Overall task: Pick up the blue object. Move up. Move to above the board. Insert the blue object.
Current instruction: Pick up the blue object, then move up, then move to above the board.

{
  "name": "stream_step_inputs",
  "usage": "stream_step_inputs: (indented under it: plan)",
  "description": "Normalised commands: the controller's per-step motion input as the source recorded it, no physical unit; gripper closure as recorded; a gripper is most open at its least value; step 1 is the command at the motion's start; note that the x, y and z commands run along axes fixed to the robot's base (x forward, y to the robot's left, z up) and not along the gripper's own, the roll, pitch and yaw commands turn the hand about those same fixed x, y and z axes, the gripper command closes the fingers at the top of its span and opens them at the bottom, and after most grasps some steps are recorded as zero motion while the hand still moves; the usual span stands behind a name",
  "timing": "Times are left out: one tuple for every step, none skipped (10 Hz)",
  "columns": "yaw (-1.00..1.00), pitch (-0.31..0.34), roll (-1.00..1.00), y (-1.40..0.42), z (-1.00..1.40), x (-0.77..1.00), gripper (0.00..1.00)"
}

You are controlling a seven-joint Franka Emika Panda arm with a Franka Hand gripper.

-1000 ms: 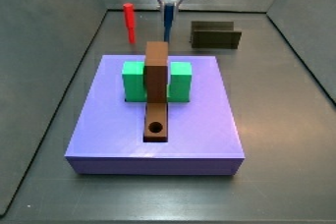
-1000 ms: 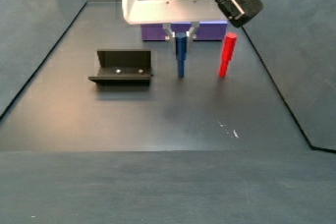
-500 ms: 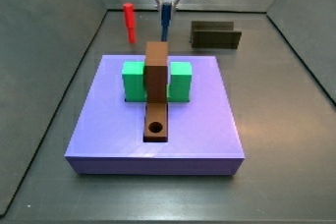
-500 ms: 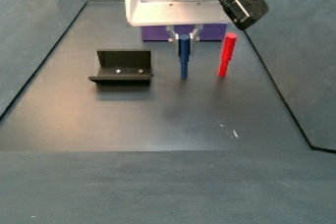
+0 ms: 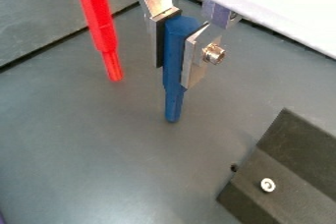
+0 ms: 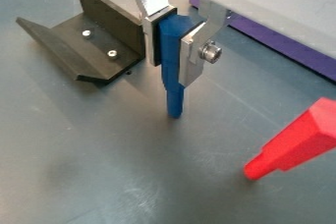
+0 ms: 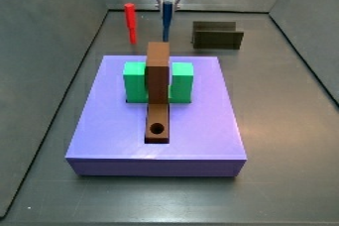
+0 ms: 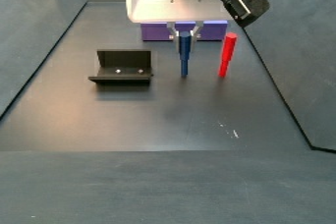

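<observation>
My gripper (image 5: 180, 46) is shut on the blue object (image 5: 175, 83), a thin upright peg clamped near its top between the silver fingers. Both wrist views show this grip, with the blue object (image 6: 172, 71) hanging down to a tip at or just above the dark floor. In one side view the gripper (image 7: 169, 2) (image 8: 184, 33) holds the blue object (image 7: 167, 20) (image 8: 183, 56) at the far end of the floor, beyond the slab. The board (image 7: 158, 91), a long brown bar with a round hole at its near end, lies on the slab and across a green block.
A red peg (image 7: 131, 22) (image 8: 227, 55) (image 5: 101, 31) stands upright close beside the blue object. The fixture (image 7: 219, 37) (image 8: 122, 68) sits on the floor on the other side. The large purple slab (image 7: 199, 121) carries a green block (image 7: 134, 81).
The gripper, still shut on the blue object, has barely moved; nothing else has moved.
</observation>
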Motion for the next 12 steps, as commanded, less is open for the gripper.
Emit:
stream_step_inputs:
  plan:
    - [0.00, 0.000, 0.00, 0.00, 0.00, 0.00, 1.00]
    - [0.00, 0.000, 0.00, 0.00, 0.00, 0.00, 1.00]
    - [0.00, 0.000, 0.00, 0.00, 0.00, 0.00, 1.00]
    - [0.00, 0.000, 0.00, 0.00, 0.83, 0.00, 1.00]
    - [-0.03, 0.001, 0.02, 0.03, 0.84, 0.00, 1.00]
    - [-0.03, 0.017, 0.04, 0.03, 0.63, -0.04, 1.00]
    - [-0.01, -0.005, 0.07, 0.00, 0.23, 0.00, 1.00]
    - [0.00, 0.000, 0.00, 0.00, 1.40, 0.00, 1.00]
    - [0.00, 0.020, -0.01, 0.00, 1.40, -0.02, 1.00]
    - [0.01, 0.029, 0.01, 0.00, 1.40, -0.05, 1.00]
    - [0.01, 0.023, 0.02, 0.00, 1.40, 0.00, 1.00]
    - [0.00, 0.078, 0.01, 0.00, 1.40, 0.03, 1.00]
